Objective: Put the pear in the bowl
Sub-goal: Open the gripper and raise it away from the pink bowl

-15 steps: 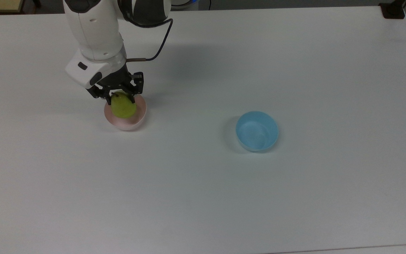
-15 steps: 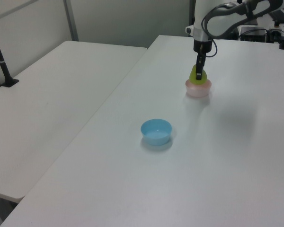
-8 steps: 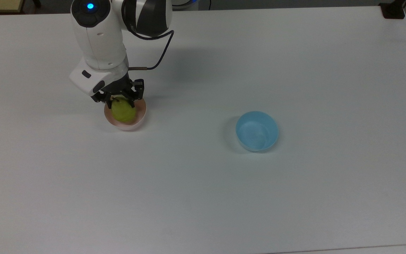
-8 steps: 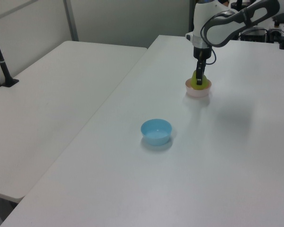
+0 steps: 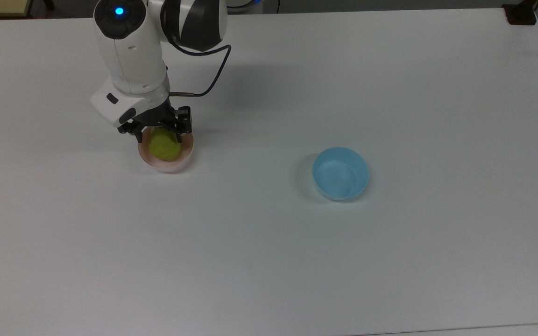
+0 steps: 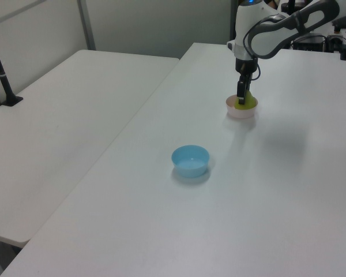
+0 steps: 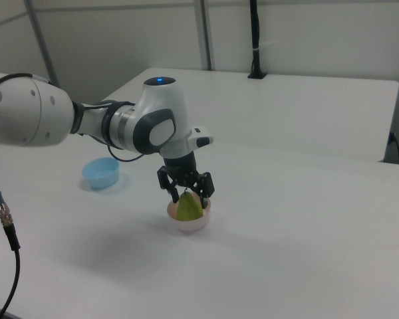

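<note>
In the top view, the small glossy yellow-green pear (image 5: pixel 164 144) sits down inside the small round pale pink plastic bowl (image 5: pixel 182 160), toward the top view's left and far from the light blue plastic bowl (image 5: pixel 340 173) on the white table (image 5: pixel 390 261). The black two-finger gripper (image 5: pixel 158 133) hangs just over the pear's upper end, its fingers spread to either side of the fruit and apparently off it, so the pear looks let go.

In the left view, the gripper (image 6: pixel 241 98) stands upright over the pink bowl (image 6: pixel 241 111) at the far side of the table, with the pear (image 6: pixel 248 103) showing as a green patch inside the rim.

In the right view, the pear (image 7: pixel 188 207) stands roughly upright in the bowl (image 7: pixel 193 222), narrow end up, between the parted fingers of the gripper (image 7: pixel 186 195). It looks light, stiff and slippery (that gloss suggests a hard plastic skin), and rounded enough to roll. A hold would best go across the narrower upper body, just below the stem, with the fingers on opposite flanks.
</note>
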